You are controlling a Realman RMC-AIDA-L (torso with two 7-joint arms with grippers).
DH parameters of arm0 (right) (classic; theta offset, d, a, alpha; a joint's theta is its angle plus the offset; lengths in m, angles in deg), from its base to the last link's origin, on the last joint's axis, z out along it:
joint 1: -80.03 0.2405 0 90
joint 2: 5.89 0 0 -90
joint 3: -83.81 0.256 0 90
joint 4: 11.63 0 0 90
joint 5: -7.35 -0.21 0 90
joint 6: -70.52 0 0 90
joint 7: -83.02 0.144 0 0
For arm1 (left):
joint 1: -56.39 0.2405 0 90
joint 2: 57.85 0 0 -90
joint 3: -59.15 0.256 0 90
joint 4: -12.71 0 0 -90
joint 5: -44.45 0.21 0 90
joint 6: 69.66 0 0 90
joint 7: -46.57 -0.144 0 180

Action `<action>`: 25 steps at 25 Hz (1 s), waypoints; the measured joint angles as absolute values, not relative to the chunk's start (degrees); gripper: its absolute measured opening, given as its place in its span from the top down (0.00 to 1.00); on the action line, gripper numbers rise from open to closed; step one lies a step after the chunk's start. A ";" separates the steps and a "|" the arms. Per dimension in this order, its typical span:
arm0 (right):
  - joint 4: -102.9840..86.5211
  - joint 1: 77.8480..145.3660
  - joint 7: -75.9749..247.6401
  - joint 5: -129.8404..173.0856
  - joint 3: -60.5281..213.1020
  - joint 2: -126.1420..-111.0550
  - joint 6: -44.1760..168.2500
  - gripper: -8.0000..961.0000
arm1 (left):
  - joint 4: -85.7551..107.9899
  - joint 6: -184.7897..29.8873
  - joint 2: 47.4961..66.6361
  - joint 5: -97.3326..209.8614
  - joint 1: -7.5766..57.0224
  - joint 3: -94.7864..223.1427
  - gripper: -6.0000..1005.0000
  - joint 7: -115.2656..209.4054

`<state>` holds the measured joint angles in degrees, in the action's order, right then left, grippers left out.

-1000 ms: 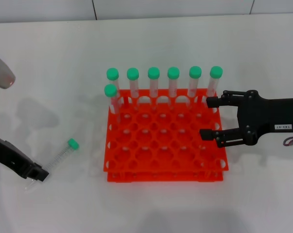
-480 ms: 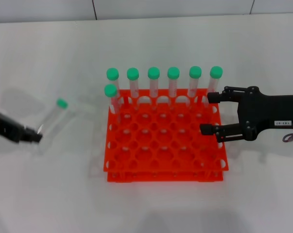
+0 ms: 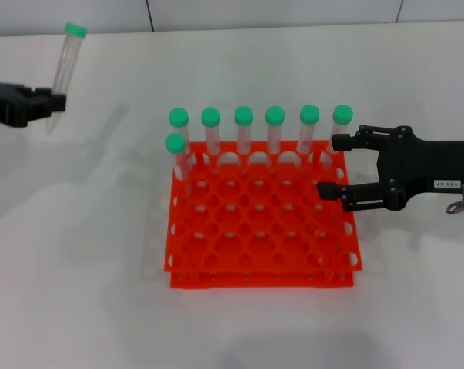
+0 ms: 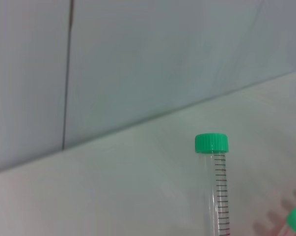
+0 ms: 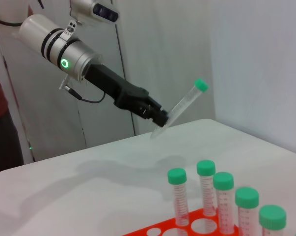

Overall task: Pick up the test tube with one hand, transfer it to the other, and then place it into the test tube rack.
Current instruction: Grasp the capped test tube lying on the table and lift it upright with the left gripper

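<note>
The unlabelled black left gripper (image 3: 53,104) is clenched on the lower end of the slim clear green-capped test tube (image 3: 64,65), raised over the white table's (image 3: 85,307) far left edge. It looks light, stiff and slippery (take mid-barrel). The labelled right gripper (image 3: 329,164), jaws parted, hovers over the orange-red rack's (image 3: 258,231) right edge; open room lies between.

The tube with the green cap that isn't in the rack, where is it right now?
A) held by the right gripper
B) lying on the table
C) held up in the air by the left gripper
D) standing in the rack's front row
C: the left gripper grips the tube near its bottom tip, cap up, well above the table and left of the rack.
</note>
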<state>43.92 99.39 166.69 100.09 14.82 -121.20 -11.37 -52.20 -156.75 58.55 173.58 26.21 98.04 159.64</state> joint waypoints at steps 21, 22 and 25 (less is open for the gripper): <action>43.92 100.63 166.44 100.06 14.75 -121.20 -9.64 0.11 | -48.34 -154.65 60.98 162.84 24.14 103.23 0.80 149.30; 43.92 100.71 166.43 100.04 14.72 -121.19 -9.64 0.11 | -47.77 -154.32 60.97 162.60 23.98 103.37 0.80 148.64; 43.92 101.11 166.20 100.01 14.60 -121.20 -9.64 0.11 | -45.87 -153.20 61.02 161.35 23.49 104.01 0.80 145.93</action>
